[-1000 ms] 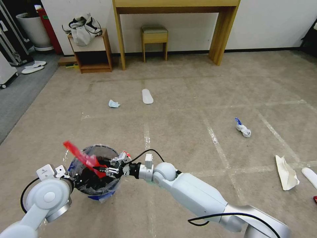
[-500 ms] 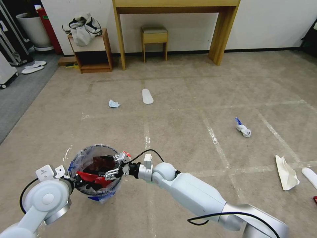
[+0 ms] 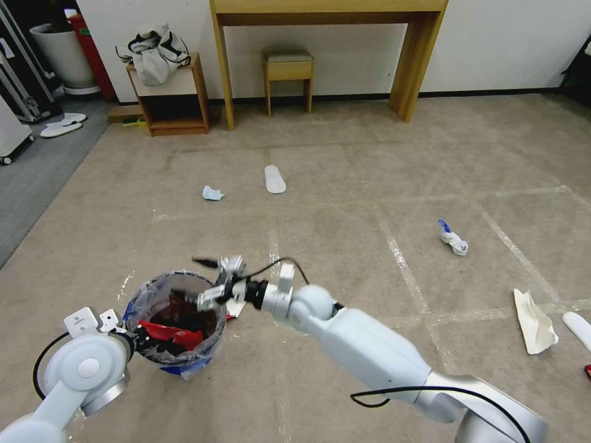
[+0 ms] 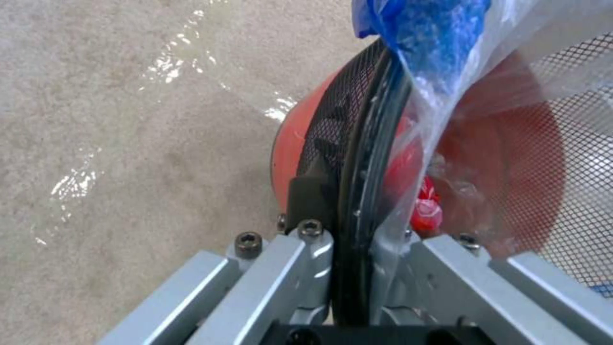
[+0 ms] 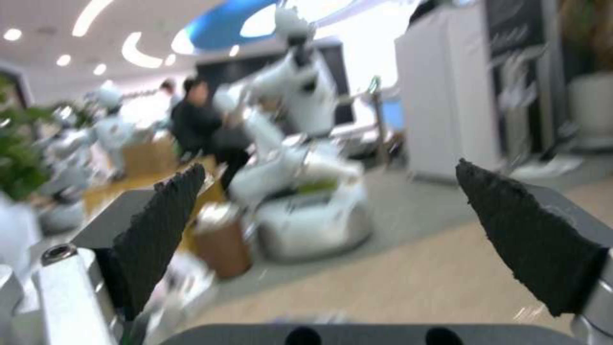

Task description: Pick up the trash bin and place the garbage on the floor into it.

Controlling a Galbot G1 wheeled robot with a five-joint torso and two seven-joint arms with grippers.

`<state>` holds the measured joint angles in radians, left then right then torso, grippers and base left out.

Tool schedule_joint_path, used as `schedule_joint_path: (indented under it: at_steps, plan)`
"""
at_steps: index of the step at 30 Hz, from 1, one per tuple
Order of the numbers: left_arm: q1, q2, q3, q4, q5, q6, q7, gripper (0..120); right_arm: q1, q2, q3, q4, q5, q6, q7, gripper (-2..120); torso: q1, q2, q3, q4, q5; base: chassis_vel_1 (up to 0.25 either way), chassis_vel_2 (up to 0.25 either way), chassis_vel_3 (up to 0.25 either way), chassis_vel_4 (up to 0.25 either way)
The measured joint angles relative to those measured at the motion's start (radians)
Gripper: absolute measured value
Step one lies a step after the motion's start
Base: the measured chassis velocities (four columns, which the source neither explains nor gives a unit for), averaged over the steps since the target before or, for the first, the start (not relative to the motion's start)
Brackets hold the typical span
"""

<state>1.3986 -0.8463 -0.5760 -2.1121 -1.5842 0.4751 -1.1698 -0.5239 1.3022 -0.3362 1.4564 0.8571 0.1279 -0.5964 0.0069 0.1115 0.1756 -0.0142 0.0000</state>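
- The trash bin point(image 3: 175, 326) is gripped at its rim by the left claw point(image 3: 136, 336); in the left wrist view the fingers point(image 4: 306, 268) are seen clamped on the rim and the bluish liner point(image 4: 421, 43).
- The bin is held just above the floor point(image 3: 345, 203), and a red wrapper point(image 3: 169, 332) is seen lying inside it.
- The right claw point(image 3: 206, 280) is placed over the bin's far rim; its pads point(image 5: 160, 225) are spread wide in the right wrist view, with nothing between them.
- A white scrap point(image 3: 234, 306) lies on the floor just beside the bin, under the right wrist.
- Beyond the bin, a light blue face mask point(image 3: 212, 194) and a white slipper point(image 3: 274, 179) lie well apart from it.
- To the right of the bin, well apart, a white-blue wrapper point(image 3: 453, 238) and a white paper point(image 3: 534, 320) are seen.
- No object stands between the bin and these pieces.
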Motion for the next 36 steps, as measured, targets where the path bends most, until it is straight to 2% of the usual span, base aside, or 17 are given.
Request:
schedule_joint_path:
  at_steps: [3, 4, 5, 7, 9, 10, 14, 15, 21, 36]
  plan:
    - [0.002, 0.0, -0.004, 0.001, 0.0, -0.005, 0.002, 1, -0.016, -0.033, 0.064, 0.058, 0.01, 0.0, 0.062, 100, 0.0, 0.0, 0.0, 0.0002, 0.0003, 0.0, 0.0, 0.0, 0.0]
    - [0.004, 0.0, -0.007, 0.0, 0.0, -0.005, 0.004, 1, -0.036, -0.061, 0.116, 0.097, 0.013, 0.0, 0.115, 100, 0.0, 0.0, 0.0, 0.0, 0.0001, 0.0, 0.0, 0.0, 0.0]
    - [0.004, 0.0, -0.007, 0.0, 0.0, -0.005, 0.004, 1, -0.036, -0.061, 0.116, 0.097, 0.013, 0.0, 0.115, 100, 0.0, 0.0, 0.0, 0.0, 0.0001, 0.0, 0.0, 0.0, 0.0]
    - [0.011, -0.004, -0.011, -0.003, 0.004, -0.006, 0.013, 1, -0.109, -0.128, 0.211, 0.146, 0.011, 0.008, 0.212, 100, 0.0, 0.0, 0.0, -0.0002, 0.0003, 0.0, 0.0, 0.0, 0.0]
    - [0.014, -0.005, -0.012, -0.004, 0.006, -0.006, 0.014, 1, -0.134, -0.148, 0.236, 0.155, 0.007, 0.015, 0.227, 100, 0.0, 0.0, 0.0, -0.0002, 0.0003, 0.0, 0.0, 0.0, 0.0]
    - [0.02, -0.009, -0.013, -0.007, 0.012, -0.006, 0.018, 1, -0.191, -0.183, 0.281, 0.17, -0.006, 0.026, 0.25, 100, 0.0, 0.0, 0.0, -0.0002, 0.0003, 0.0, 0.0, 0.0, 0.0]
    - [0.025, -0.011, -0.015, -0.01, 0.015, -0.006, 0.02, 1, -0.259, -0.208, 0.319, 0.184, -0.021, 0.034, 0.266, 100, 0.0, 0.0, 0.0, -0.0002, 0.0003, 0.0, 0.0, 0.0, 0.0]
    - [0.029, -0.014, -0.017, -0.013, 0.021, -0.006, 0.024, 1, -0.369, -0.221, 0.387, 0.198, -0.059, 0.043, 0.278, 100, 0.0, 0.0, 0.0, -0.0005, 0.0004, 0.0, 0.0, 0.0, 0.0]
    - [0.036, -0.018, -0.022, -0.02, 0.03, -0.008, 0.035, 1, -0.529, -0.183, 0.491, 0.192, -0.132, 0.065, 0.275, 100, 0.0, 0.0, 0.0, -0.0002, 0.0002, 0.0, 0.0, 0.0, 0.0]
    - [0.07, -0.025, -0.049, -0.048, 0.044, -0.008, 0.055, 1, -0.572, -0.164, 0.507, 0.181, -0.161, 0.069, 0.26, 100, 0.0, 0.0, 0.0, -0.0001, 0.0, 0.018, 0.018, 0.015, 0.016]
